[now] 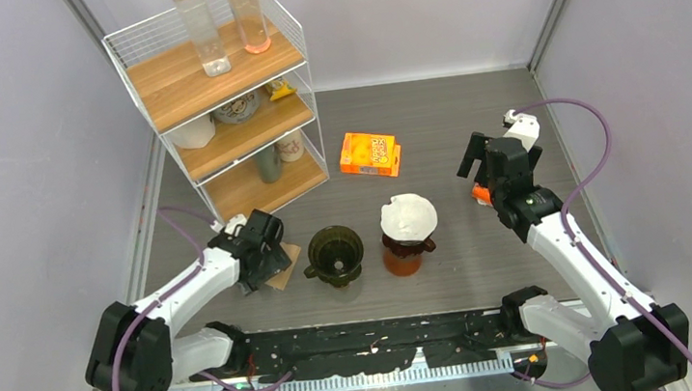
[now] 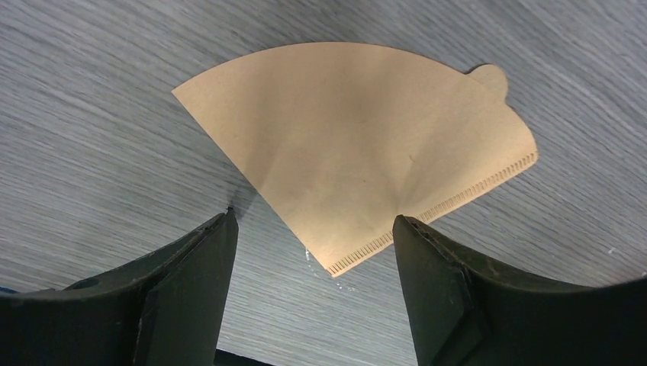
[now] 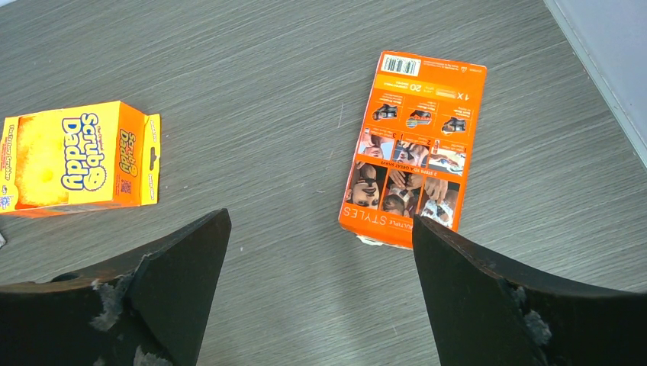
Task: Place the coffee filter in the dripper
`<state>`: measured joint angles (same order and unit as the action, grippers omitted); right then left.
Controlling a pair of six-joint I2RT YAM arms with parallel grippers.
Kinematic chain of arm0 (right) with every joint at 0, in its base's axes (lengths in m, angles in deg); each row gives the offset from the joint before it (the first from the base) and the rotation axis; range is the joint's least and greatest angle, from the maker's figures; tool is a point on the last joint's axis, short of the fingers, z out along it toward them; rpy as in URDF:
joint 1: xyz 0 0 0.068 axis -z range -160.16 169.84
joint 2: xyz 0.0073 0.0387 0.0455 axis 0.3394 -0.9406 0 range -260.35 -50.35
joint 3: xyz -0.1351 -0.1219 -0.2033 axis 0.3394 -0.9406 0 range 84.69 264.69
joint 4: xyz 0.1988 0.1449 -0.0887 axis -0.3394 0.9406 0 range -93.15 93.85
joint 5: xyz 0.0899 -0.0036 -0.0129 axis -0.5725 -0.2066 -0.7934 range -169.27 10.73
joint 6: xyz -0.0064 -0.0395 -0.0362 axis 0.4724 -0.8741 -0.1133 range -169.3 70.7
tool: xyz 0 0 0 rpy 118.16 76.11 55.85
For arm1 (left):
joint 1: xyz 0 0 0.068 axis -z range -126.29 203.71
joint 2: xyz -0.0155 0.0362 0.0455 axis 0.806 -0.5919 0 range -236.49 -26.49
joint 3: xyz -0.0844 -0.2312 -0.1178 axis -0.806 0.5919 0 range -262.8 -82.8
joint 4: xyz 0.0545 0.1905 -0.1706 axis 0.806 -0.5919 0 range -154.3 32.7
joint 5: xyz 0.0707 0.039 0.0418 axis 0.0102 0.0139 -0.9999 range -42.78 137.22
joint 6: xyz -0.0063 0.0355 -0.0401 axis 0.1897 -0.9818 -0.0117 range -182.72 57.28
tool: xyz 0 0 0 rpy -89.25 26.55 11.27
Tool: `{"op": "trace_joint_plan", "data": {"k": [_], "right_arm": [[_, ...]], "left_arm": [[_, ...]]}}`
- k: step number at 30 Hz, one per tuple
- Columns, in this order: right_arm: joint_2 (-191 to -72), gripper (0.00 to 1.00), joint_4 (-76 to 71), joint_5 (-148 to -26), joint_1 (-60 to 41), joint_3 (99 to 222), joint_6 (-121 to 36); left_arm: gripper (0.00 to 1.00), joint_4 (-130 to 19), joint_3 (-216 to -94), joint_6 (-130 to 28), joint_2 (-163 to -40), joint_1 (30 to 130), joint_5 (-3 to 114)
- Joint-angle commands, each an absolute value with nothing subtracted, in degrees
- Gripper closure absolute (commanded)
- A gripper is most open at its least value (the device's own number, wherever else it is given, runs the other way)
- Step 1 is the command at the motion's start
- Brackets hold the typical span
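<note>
Left pincer (image 2: 314, 218) agape over flat, tan, fan-shaped coffee filter (image 2: 358, 145)

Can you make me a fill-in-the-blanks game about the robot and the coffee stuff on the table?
1. The left end effector hovers over the brown coffee filter with its jaws ____.
2. The dark green dripper has ____ inside it.
3. The brown cup holds a ____ filter.
4. The orange box says Scrub ____.

Missing words: open; nothing; white; Daddy.
</note>
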<state>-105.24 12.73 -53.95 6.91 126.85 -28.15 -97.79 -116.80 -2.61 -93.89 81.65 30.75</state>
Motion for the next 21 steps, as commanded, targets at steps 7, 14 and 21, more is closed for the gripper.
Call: {"op": "trace_joint_plan", "data": {"k": [7,14,21], "right_arm": [[-103.47,0.05,11.47,-52.14,7.19,127.02,-27.51],[-102.92,0.04,11.36,-51.83,7.26,126.87,-27.32],[-103.16,0.05,11.36,-51.85,7.23,126.81,-27.32]], "left_arm": [[0.27,-89.0,-113.59,-2.0,-96.91,80.0,32.75],[0.38,-87.87,-113.72,-2.81,-98.69,79.46,32.54],[0.44,-86.56,-113.99,-3.34,-100.23,79.37,33.25]]}}
